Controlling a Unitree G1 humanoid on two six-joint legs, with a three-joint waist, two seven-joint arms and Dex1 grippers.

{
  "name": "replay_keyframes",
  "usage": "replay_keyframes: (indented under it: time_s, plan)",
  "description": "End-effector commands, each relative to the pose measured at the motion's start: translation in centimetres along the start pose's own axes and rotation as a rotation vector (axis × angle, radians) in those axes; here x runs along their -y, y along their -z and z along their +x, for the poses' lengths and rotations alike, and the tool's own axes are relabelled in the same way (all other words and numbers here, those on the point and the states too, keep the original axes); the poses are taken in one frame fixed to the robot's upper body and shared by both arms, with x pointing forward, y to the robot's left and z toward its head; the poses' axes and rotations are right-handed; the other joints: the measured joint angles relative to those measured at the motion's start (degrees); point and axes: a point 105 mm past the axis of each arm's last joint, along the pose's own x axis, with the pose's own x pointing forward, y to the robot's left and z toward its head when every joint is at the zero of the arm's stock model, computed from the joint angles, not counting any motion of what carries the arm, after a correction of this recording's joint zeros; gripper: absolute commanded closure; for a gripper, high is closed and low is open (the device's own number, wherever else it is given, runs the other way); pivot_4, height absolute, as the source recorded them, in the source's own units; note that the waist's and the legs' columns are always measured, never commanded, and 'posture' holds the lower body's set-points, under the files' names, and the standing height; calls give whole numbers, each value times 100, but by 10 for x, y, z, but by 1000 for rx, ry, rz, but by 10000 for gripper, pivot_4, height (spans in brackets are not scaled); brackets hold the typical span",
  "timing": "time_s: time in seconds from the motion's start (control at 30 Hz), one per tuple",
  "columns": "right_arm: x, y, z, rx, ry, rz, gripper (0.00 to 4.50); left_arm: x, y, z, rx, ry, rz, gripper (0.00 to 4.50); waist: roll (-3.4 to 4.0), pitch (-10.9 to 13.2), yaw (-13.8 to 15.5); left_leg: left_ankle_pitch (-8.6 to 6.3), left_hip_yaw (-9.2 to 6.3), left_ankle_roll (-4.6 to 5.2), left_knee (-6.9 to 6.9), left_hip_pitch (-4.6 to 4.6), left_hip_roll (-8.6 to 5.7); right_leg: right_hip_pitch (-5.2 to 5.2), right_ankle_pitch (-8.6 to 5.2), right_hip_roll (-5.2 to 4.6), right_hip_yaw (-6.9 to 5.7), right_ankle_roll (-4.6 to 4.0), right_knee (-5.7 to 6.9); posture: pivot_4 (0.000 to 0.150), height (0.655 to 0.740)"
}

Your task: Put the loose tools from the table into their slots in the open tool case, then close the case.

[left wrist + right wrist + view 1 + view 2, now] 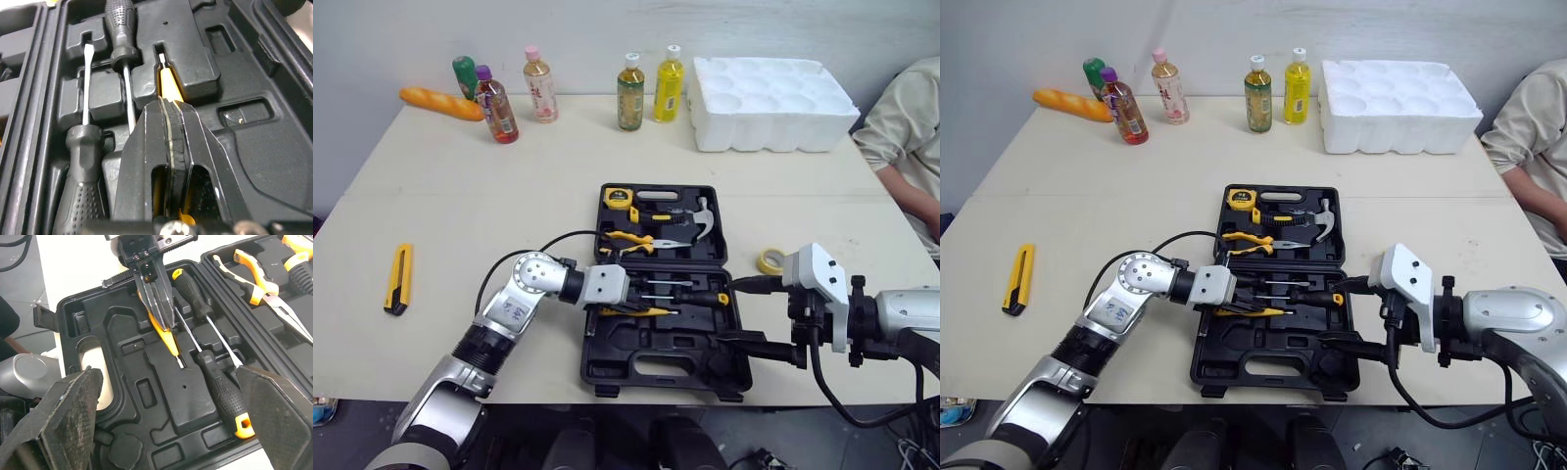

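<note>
L gripper (168,110): fingers pinched all but together, w/ a yellow-handled tool (168,340) pressed under them. The tool lies along a moulded slot in the near half of the tool case (700,370), metal tip pointing right. Can't tell if it's fully seated.

Just on the far side of it, two black-handled screwdrivers (217,384) sit in their own slots, side by side, head to tail.

R gripper (724,313) hangs over the case's right edge, fingers spread wide, nothing in them, aimed left across the near half toward the L gripper.

Far half of the case holds a tape measure (618,198), pliers (631,240) and a hammer (690,223), all in place.

Outside the case, on the table (509,186):
- A yellow utility knife (399,278) lies well off to the left.
- A roll of yellow tape (770,260) sits just right of the case, near the R arm.

Step in hand looks like slotting the yellow-handled tool. Next move prob. calls for pressing it flat into the slot, then opening the fingers and lifting straight up, so the nearest screwdriver isn't knocked.

After that the utility knife is the likely pick, a long L-side reach. Whether the tape belongs in the case is unclear. The case can't be closed until both arms are out of it.
</note>
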Motion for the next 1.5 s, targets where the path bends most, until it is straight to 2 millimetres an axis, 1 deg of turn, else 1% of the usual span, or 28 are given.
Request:
replay_keyframes:
  time_s: [0.03,0.17,0.23,0.27,0.33,0.37,0.4,0.43,0.5,0.53,0.57,0.6,0.73,0.77,0.8,0.83,0.87,0.9,0.97,1.07,1.13,1.2,1.3,1.4,1.5]
  plan:
    - [-1,-8,-3,13,9,-43,0,12,29,-3,-109,31,-117,44814,1,-1,-3,0,0,0,0,1,0,0,0,0,0,0,1,1500,7400]
    - [-1,-7,-3,19,20,-37,0,11,17,-7,-30,26,-211,44814,-2,-2,1,1,0,-1,1,-1,0,1,0,-1,0,0,-1,1500,7400]
    - [0,-6,-3,23,30,-31,0,6,-2,-17,95,-10,-263,38663,-1,-2,-16,1,0,-1,0,-2,0,0,0,-1,0,0,-1,1500,7400]
    - [2,-5,-4,27,39,-26,0,2,-12,-26,166,-40,-292,35721,-2,-2,-31,1,0,-2,-5,-2,1,-2,0,0,1,0,-2,1500,7400]
    - [5,-4,-5,36,54,-15,0,-3,-24,-43,244,-121,-333,27161,-4,0,-43,5,0,-8,-11,-6,6,-8,0,3,1,0,-2,1500,7400]
    - [6,-4,-5,39,59,-10,0,-4,-26,-48,259,-151,-346,22748,-4,1,-16,5,-1,-9,-11,-9,8,-10,0,4,-1,0,-3,1500,7400]
    - [8,-3,-6,42,69,-3,0,-8,-25,-58,266,-226,-371,19027,-4,1,-2,6,-2,-11,-10,-10,8,-11,0,3,-2,0,-3,1500,7400]
    - [10,-2,-7,43,76,1,0,-10,-25,-65,269,-276,-390,14143,-4,1,5,6,-2,-11,-8,-10,7,-11,0,3,-3,0,-3,1500,7400]
    - [17,2,-16,45,109,29,0,-6,-21,-96,281,-453,-454,6412,-5,2,8,5,-2,-8,-8,-9,6,-5,0,-1,-3,0,-8,1500,7400]
    - [23,6,-23,44,143,52,0,0,-15,-113,272,-551,-496,1732,-4,1,-15,4,-2,-7,-9,-12,6,-5,0,-1,-2,0,-14,1500,7400]
    - [33,13,-34,39,194,82,0,10,-7,-133,258,-661,-553,784,-4,1,-27,2,0,-5,-18,-10,6,-4,0,-1,1,0,-10,1500,7400]
    - [42,20,-44,29,242,107,0,21,0,-148,242,-745,-600,784,-6,2,-45,1,1,-5,-23,-9,6,-2,0,0,2,0,-9,1500,7400]
    - [63,42,-78,-17,373,162,0,60,13,-180,144,-932,-688,784,-11,5,17,0,0,-2,-30,-13,6,-4,0,-1,1,0,-21,1500,7400]
    - [67,47,-85,-29,398,169,0,70,16,-187,115,-968,-705,784,-11,5,52,-2,0,1,-23,-11,5,0,0,-5,-1,0,-36,1500,7400]
    - [69,51,-92,-40,417,177,0,80,19,-194,90,-1009,-723,784,-11,5,73,-14,-1,24,-23,-6,2,6,0,-10,-2,0,-38,1500,7400]
    - [73,57,-100,-52,441,184,0,91,22,-204,70,-1068,-752,784,-10,5,83,-19,0,33,-21,-2,2,9,0,-11,-1,1,-37,1500,7400]
    - [77,62,-109,-65,473,196,0,104,27,-218,47,-1140,-780,784,-9,4,83,-19,0,33,-21,1,2,12,0,-12,-1,1,-37,1500,7400]
    - [83,69,-122,-85,520,210,0,120,32,-237,15,-1243,-814,784,-10,5,79,-19,1,34,-22,2,2,13,1,-12,-1,1,-37,1500,7400]
    - [91,81,-140,-114,586,232,0,147,42,-267,-30,-1424,-881,784,-9,5,48,-22,1,37,-30,2,2,10,0,-10,-1,0,-45,1500,7400]
    - [95,92,-155,-136,632,246,0,171,61,-293,-90,-1592,-977,784,-7,4,8,-21,1,36,-36,4,3,7,0,-7,-1,0,-46,1500,7400]
    - [98,98,-164,-147,661,250,0,177,65,-301,-102,-1630,-986,784,-3,3,7,-21,1,36,-35,9,3,9,0,-8,-1,0,-37,1500,7400]
    - [101,103,-170,-150,686,255,0,180,65,-305,-109,-1647,-985,784,-4,3,1,-21,1,36,-35,8,2,10,0,-10,0,0,-37,1500,7400]
    - [104,107,-177,-147,718,253,0,179,67,-305,-128,-1640,-977,784,-4,3,-9,-24,2,34,-36,5,2,7,0,-11,1,-1,-41,1500,7400]
    - [106,105,-175,-123,716,246,0,169,70,-302,-120,-1648,-967,784,4,2,-9,-24,2,33,-38,5,3,6,0,-11,1,-1,-42,1500,7400]
    - [106,104,-169,-114,703,236,0,164,77,-293,-166,-1654,-966,784,6,1,-15,-24,2,33,-38,6,3,6,1,-10,1,-1,-39,1500,7400]
